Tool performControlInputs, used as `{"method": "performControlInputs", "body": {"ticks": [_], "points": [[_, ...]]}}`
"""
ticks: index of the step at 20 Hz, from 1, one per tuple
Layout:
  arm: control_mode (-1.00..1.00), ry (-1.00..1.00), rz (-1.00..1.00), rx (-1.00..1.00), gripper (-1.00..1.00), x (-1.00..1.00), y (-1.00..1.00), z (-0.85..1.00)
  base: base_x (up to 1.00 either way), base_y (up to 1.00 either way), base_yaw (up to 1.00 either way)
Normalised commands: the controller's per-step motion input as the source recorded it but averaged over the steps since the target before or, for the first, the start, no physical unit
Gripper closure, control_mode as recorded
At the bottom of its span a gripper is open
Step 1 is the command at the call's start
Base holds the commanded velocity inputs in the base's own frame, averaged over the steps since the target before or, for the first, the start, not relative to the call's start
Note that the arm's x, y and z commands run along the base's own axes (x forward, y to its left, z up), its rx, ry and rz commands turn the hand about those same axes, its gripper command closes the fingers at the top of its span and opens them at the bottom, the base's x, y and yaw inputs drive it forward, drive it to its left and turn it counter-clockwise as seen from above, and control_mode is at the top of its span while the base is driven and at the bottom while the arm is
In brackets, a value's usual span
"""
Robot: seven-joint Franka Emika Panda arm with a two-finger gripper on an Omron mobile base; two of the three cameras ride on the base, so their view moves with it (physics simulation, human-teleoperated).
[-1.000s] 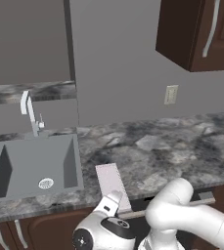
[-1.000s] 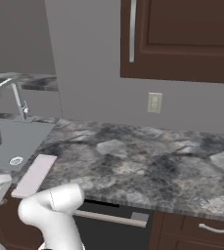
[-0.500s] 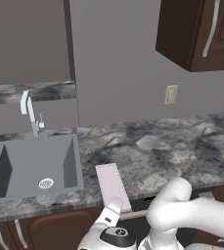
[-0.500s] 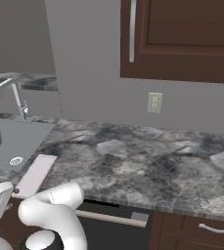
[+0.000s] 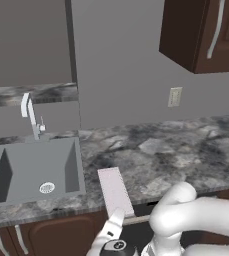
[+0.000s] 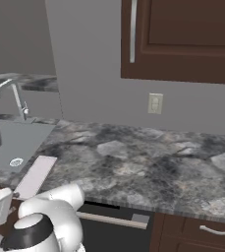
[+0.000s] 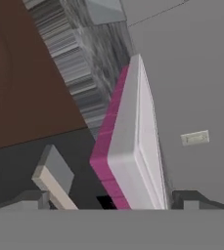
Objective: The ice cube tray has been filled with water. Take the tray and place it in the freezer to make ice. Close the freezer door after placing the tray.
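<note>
The ice cube tray [image 5: 115,191] is a pale pinkish-white slab lying lengthwise on the granite counter [image 5: 181,150], just right of the sink, with its near end at the counter's front edge. The right base view shows the tray [image 6: 35,175] at the lower left. My gripper [image 5: 111,232] hangs low in front of the counter edge, just below the tray's near end. In the hand view the tray [image 7: 130,146] shows edge-on with a pink side, and its near end sits between my open fingertips [image 7: 191,197]; I cannot tell if they touch it. The freezer and its door are out of view.
A grey sink [image 5: 31,170] with a curved faucet [image 5: 31,115] lies left of the tray. Dark brown upper cabinets [image 5: 206,30] hang at the right above a wall outlet [image 5: 174,96]. Below the counter are brown cabinet fronts and a dark appliance front [image 6: 114,231].
My hand has sunk lower along the counter's front edge, below the tray's near end. The tray has stayed put and the jaws have stayed wide.
</note>
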Motion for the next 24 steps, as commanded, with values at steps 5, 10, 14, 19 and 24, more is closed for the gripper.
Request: {"method": "performControlInputs", "body": {"ticks": [5, 10, 14, 19, 24], "points": [[-1.00, -0.09, 0.00, -0.02, -1.00, 0.02, 0.04, 0.00, 0.00, 0.00, 0.00], [-1.00, -0.08, 0.00, 0.00, -1.00, 0.10, 0.00, 0.00, 0.00, 0.00, 0.00], [-1.00, -0.06, 0.00, 0.00, -1.00, 0.14, 0.00, 0.00, 0.00, 0.00, 0.00], [-1.00, -0.06, 0.00, 0.00, -1.00, 0.14, 0.00, -0.03, 0.00, 0.00, 0.00], [-1.00, -0.08, 0.00, 0.00, -1.00, 0.12, 0.00, -0.11, 0.00, 0.00, 0.00]]}}
